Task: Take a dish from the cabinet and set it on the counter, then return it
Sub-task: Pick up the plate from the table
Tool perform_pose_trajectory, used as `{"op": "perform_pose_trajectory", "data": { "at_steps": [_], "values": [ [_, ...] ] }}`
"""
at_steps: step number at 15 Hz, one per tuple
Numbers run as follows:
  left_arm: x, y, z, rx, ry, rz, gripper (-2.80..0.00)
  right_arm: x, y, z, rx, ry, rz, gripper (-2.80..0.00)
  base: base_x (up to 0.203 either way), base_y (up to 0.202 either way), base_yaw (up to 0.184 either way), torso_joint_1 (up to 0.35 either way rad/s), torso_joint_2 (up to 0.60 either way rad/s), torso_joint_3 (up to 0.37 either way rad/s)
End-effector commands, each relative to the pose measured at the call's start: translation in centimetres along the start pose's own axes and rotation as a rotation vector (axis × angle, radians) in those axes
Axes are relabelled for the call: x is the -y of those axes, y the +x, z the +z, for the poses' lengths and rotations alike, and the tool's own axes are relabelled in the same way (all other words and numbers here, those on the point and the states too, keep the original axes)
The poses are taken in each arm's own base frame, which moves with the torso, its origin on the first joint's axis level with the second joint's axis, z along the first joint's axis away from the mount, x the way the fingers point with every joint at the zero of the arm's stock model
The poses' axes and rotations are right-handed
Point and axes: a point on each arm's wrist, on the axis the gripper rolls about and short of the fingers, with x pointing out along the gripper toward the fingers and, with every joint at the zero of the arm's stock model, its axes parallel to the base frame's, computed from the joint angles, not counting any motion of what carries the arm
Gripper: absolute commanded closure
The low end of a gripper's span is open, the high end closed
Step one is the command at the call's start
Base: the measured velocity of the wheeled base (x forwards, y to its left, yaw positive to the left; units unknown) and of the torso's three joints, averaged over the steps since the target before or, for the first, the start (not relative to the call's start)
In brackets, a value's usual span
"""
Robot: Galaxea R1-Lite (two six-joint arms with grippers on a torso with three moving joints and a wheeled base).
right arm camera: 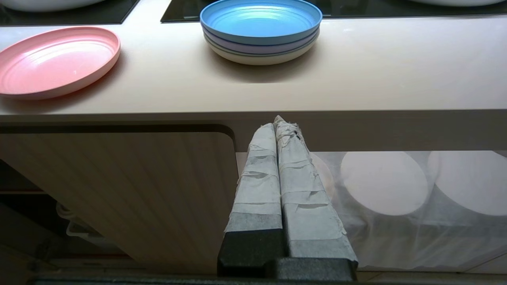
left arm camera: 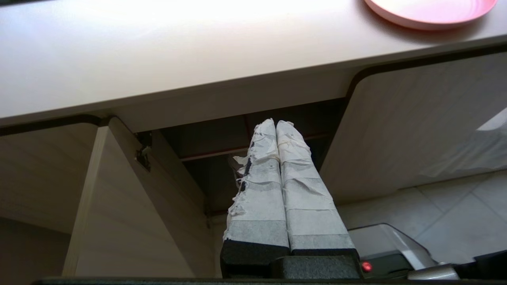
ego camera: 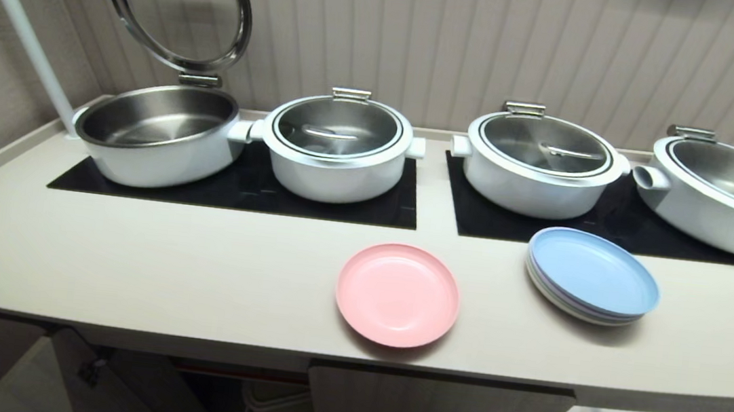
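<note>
Sitting on the counter (ego camera: 196, 270) near its front edge, the dish (ego camera: 397, 294) is out; you have the return left. Cabinet (left arm camera: 253, 158) door stands open. Left gripper (left arm camera: 276, 123) and right gripper (right arm camera: 277, 120) are both pressed together, empty, below the counter.

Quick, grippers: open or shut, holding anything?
Left gripper: shut, empty, below the counter edge, in front of the open cabinet.
Right gripper: shut, empty, low in front of the counter.
</note>
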Motion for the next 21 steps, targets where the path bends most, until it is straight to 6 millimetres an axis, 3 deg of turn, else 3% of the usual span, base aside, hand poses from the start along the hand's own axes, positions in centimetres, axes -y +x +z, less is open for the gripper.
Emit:
{"op": "perform_pose_trajectory", "data": {
  "at_steps": [1,6,13,18,21],
  "values": [
    [-0.7,2.5,2.8,-0.151,-0.051,-0.024,0.00,0.0,0.0,0.0,0.001,0.001,-0.001,0.00,0.000,0.000,0.000,0.000,0.00,0.000],
    [-1.9,7.7,8.2,-0.276,-0.138,-0.076,0.00,0.0,0.0,0.0,0.001,0.001,-0.001,0.00,0.000,0.000,0.000,0.000,0.00,0.000],
    [-1.7,15.3,10.7,-0.476,-0.171,-0.166,0.00,0.0,0.0,0.0,0.001,0.001,0.001,0.00,0.000,0.000,0.000,0.000,0.00,0.000],
    [1.7,22.8,13.3,-0.571,-0.234,-0.268,0.00,0.0,0.0,0.0,0.001,0.001,0.001,0.00,0.000,0.000,0.000,0.000,0.00,0.000],
    [4.2,26.9,13.8,-0.612,-0.213,-0.321,0.00,0.0,0.0,0.0,0.001,0.001,-0.001,0.00,0.000,0.000,0.000,0.000,0.00,0.000]
  ]
}}
